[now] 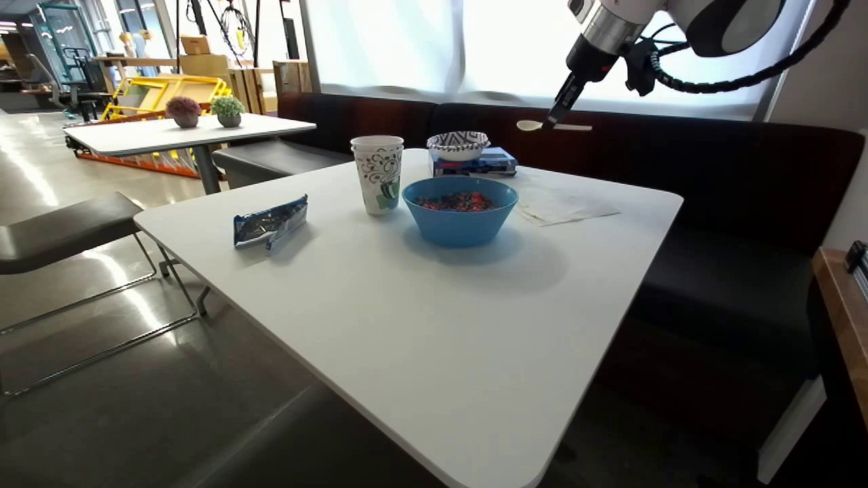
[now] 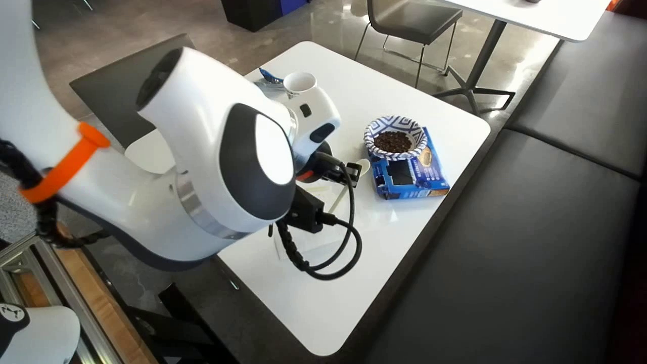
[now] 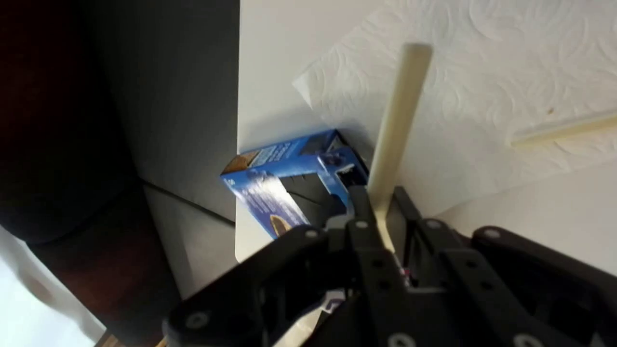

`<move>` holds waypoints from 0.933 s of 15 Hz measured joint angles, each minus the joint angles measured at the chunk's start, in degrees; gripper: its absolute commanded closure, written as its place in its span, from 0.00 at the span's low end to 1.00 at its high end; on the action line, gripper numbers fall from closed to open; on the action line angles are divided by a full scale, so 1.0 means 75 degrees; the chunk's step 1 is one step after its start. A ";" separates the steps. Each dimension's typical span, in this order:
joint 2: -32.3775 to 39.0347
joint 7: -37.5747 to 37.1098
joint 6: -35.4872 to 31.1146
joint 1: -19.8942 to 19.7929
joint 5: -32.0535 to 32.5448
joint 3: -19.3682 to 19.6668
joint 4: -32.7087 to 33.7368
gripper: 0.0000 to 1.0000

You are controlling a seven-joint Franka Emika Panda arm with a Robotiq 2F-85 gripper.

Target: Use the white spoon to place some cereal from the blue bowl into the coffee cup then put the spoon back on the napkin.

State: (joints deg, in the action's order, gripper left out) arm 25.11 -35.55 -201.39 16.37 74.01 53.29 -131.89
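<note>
Gripper (image 3: 379, 196): jaws narrow, clamped on a small, thin white spoon (image 3: 399, 120). About level in an exterior view, scoop projecting one side of the jaws, handle the other, raised above the white tabletop (image 1: 434, 325). Below the jaws, a flat, embossed white paper napkin (image 1: 569, 205); on it, a straight cream strip (image 3: 564, 131) (handle-shaped, cut off at the edge of the wrist view). Down and left of the jaws in an exterior view, a round bright-blue bowl (image 1: 461, 227) with reddish, mixed-colour cereal (image 1: 458, 202) in it. Farther left of the jaws, near that bowl, a tall white paper cup (image 1: 378, 176) with dark swirls, upright. Past the jaws in an exterior view, a blue-and-white patterned bowl (image 2: 399, 123) on a blue cardboard box (image 2: 417, 177).
</note>
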 measured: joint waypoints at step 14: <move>0.1906 -0.4019 -0.1445 -0.2569 0.3723 -0.1839 0.2376 0.53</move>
State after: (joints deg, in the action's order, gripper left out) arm 39.41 -65.69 -212.23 -2.90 101.93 39.50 -114.07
